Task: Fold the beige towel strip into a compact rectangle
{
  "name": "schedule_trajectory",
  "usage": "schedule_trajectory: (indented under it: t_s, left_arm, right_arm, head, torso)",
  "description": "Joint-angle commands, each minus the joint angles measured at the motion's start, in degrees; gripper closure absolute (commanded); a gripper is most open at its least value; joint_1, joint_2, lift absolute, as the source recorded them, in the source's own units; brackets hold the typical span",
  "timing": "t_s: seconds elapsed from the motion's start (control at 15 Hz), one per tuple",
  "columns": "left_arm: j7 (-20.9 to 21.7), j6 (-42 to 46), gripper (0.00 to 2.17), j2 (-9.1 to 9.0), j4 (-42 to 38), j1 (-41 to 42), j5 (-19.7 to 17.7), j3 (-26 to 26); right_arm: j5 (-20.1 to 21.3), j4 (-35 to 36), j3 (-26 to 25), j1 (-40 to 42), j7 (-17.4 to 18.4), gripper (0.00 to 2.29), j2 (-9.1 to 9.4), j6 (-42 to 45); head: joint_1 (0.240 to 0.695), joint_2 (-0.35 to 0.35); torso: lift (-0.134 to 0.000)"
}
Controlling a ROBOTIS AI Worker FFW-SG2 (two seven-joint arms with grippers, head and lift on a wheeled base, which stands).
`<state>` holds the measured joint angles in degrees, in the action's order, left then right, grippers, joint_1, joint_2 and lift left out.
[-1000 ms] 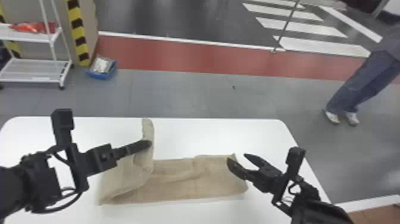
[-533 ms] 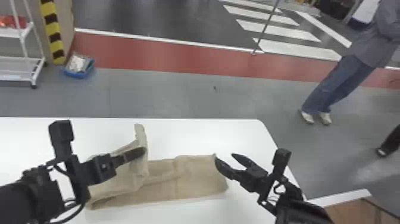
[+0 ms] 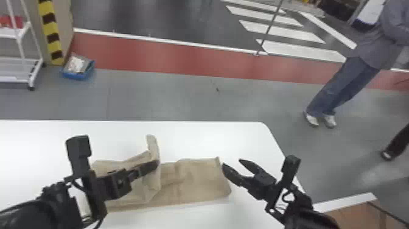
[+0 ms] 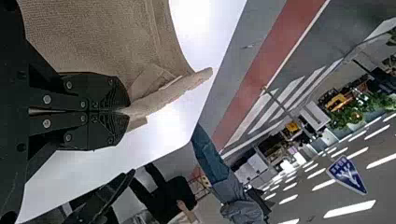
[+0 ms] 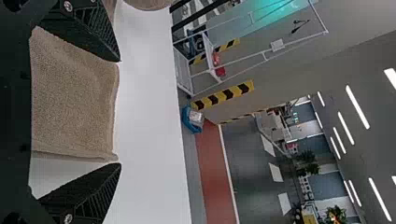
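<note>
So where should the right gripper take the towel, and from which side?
Probably by the short end at the robot's right, coming in from that side. There the towel lies spread low on the table, clear of the raised fold in the left gripper, and the right gripper points that way, open. One finger might need to slip under.

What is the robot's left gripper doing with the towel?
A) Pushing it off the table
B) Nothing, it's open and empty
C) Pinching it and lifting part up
C: the left gripper is closed on the towel, and a bit of cloth stands up above the table.
</note>
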<state>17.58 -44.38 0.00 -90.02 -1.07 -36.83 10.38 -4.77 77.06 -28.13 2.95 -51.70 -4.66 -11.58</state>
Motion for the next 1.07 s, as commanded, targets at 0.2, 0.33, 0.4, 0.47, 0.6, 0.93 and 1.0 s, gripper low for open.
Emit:
schedule_trajectory:
  t_s: [0.2, 0.33, 0.4, 0.47, 0.6, 0.93, 1.0]
  left_arm:
    - [0.7, 2.4, 0.83, -0.15, 2.3, 0.7, 0.0, 2.5]
    - [1.3, 2.2, 0.00, -0.15, 2.7, 1.0, -0.3, 3.7]
    - [2.5, 2.2, 0.00, -0.15, 2.8, 1.1, -0.3, 3.8]
    - [3.1, 1.9, 0.00, -0.15, 3.1, 1.1, -0.6, 3.9]
    - [3.3, 1.2, 0.03, -0.15, 3.0, 1.2, -0.9, 4.1]
    - [3.7, -0.1, 0.04, 0.18, 0.6, 3.3, -0.8, 0.8]
    - [3.7, 0.1, 0.04, 0.35, 0.4, 3.4, -0.6, 0.3]
  right_arm:
    - [-0.5, 1.7, -0.7, 1.4, -0.7, 0.08, 0.00, -1.7]
    - [-2.4, 2.9, -0.6, 2.0, -0.7, 0.08, 0.09, -3.7]
    - [-2.7, 3.7, -0.3, 2.3, -0.6, 0.08, 0.35, -4.2]
    - [-2.7, 4.5, 0.0, 2.7, -0.4, 0.08, 0.70, -4.7]
    - [-2.6, 5.6, 0.6, 3.1, 0.0, 0.08, 1.06, -5.6]
    - [-2.4, 9.2, 5.2, 4.4, 3.0, 0.10, 3.17, -9.8]
    - [-2.4, 10.5, 7.1, 5.5, 5.0, 0.15, 3.69, -10.0]
  head:
    - [0.695, -0.350]
    - [0.695, -0.350]
    - [0.695, -0.350]
    - [0.695, -0.350]
    - [0.695, -0.350]
    - [0.695, -0.350]
    - [0.695, -0.350]
  torso:
    - [0.000]
    - [0.000]
    - [0.000]
    - [0.000]
    - [0.000]
    - [0.000]
    - [0.000]
